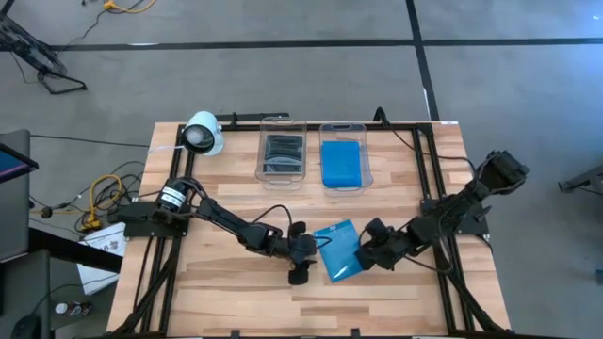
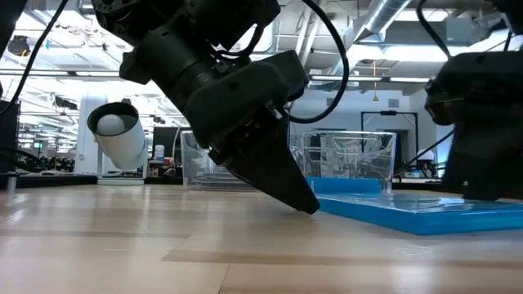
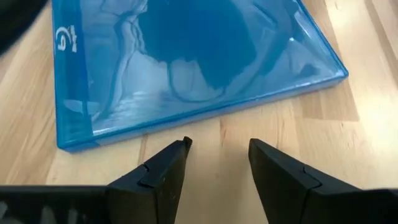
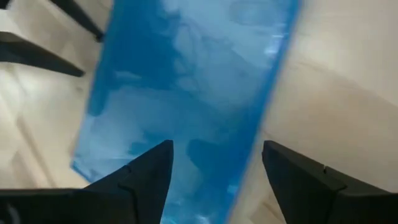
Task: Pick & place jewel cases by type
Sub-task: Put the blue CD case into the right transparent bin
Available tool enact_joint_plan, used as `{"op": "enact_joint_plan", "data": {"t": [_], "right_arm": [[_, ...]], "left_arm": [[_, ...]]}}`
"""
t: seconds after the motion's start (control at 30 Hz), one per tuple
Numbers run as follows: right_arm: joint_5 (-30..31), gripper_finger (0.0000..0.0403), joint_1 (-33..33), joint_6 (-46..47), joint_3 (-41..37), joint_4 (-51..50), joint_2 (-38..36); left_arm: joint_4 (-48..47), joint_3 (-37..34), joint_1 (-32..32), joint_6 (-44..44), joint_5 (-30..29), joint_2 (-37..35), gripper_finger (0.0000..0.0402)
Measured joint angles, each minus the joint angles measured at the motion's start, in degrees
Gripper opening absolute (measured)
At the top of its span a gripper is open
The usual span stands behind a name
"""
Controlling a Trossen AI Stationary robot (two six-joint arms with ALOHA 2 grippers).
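Lying flat on the tabletop (image 1: pixel 226 282) between my parted, empty left claw (image 3: pixel 217 155) and right claw (image 4: pixel 217 158), the blue jewel case (image 1: pixel 339 250) looks light, stiff, slick, brittle; best pinched across a thin edge.

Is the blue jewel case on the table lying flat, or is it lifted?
Lying flat: the blue jewel case rests on the table, between both open grippers.

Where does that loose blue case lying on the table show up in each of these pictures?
High view: blue case lies bottom centre, between both hands.
Low view: flat at right.
Left wrist view: fills the top.
Right wrist view: fills the centre.
Shared landmark: the wooden table.
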Motion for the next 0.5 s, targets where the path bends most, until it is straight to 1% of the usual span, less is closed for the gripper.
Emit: {"op": "enact_joint_plan", "data": {"t": [0.13,0.3,0.5], "right_arm": [[-3.22,0.0237,-1.65,-2.9,-0.09,5.41,0.67],[-6.5,0.0233,-3.63,-4.99,-0.17,7.58,0.71],[-7.64,0.0233,-4.44,-8.61,-0.35,9.86,0.41]], "left_arm": [[0.05,0.0,0.03,-2.22,-1.02,0.0,0.0174],[0.04,0.0,0.02,-2.51,-1.82,0.0,0.0174],[-0.96,0.0,0.02,-2.7,-2.61,-0.09,0.0174]]}}
